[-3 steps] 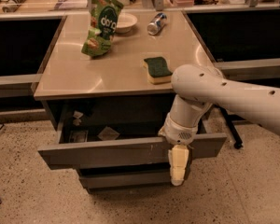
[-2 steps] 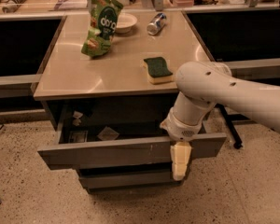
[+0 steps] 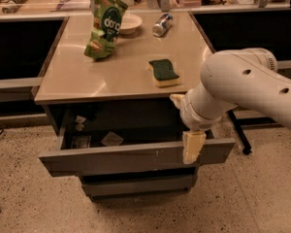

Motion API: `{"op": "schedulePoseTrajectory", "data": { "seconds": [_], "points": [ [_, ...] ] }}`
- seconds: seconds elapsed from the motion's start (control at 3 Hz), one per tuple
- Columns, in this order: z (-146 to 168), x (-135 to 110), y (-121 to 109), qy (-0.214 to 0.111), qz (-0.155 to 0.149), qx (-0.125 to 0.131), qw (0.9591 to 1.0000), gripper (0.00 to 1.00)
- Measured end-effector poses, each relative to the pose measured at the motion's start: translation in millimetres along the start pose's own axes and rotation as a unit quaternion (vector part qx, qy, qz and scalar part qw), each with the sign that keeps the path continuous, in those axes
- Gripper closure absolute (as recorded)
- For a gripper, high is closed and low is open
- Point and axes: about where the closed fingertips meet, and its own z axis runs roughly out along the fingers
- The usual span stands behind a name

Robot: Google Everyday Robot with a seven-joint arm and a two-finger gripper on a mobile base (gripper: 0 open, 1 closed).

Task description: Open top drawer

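Observation:
The top drawer is a wide grey handleless front with small pale scratch marks right of its centre. It stands pulled out from under the tabletop, and small items show inside it at the left. My gripper hangs from the white arm in front of the drawer's right part, at its upper edge. Its pale fingers point down over the drawer front. A narrower grey drawer front sits below.
On the tabletop lie a green snack bag, a white bowl, a can and a green-and-yellow sponge. Dark cabinets stand left and right. A chair leg is at the right.
My arm has risen and shifted right; the gripper moved up from below the drawer front to its top edge. The drawer stays pulled out about the same.

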Motion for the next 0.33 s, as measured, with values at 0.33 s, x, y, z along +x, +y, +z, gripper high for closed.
{"op": "schedulePoseTrajectory", "data": {
  "seconds": [0.33],
  "points": [
    [-3.6, -1.5, -6.3, -0.001, -0.003, 0.016, 0.9999, 0.0]
  ]
}}
